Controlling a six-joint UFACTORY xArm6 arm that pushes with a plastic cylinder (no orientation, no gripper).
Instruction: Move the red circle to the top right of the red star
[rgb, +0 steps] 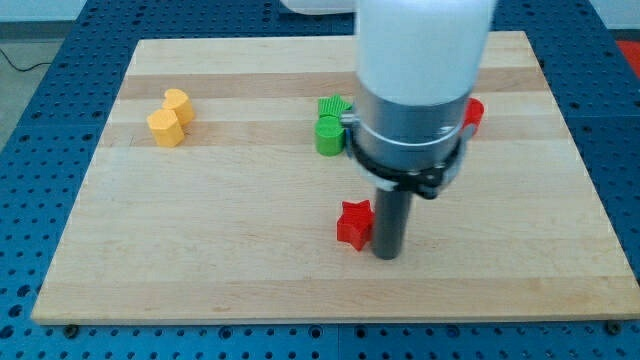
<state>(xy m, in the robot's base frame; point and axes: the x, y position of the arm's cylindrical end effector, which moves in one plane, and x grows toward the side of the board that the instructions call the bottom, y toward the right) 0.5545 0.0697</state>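
The red star (353, 223) lies on the wooden board (200, 250) below the middle. My tip (386, 255) rests just to the star's right, touching or nearly touching it. The red circle (473, 114) shows only as a sliver at the view's right of the arm body, above and to the right of the star; most of it is hidden behind the arm.
A green circle (328, 135) sits with a green star-like block (333, 105) right behind it, left of the arm. Two yellow blocks (170, 118) touch each other at the upper left. The white and grey arm body (420, 90) covers the board's upper middle.
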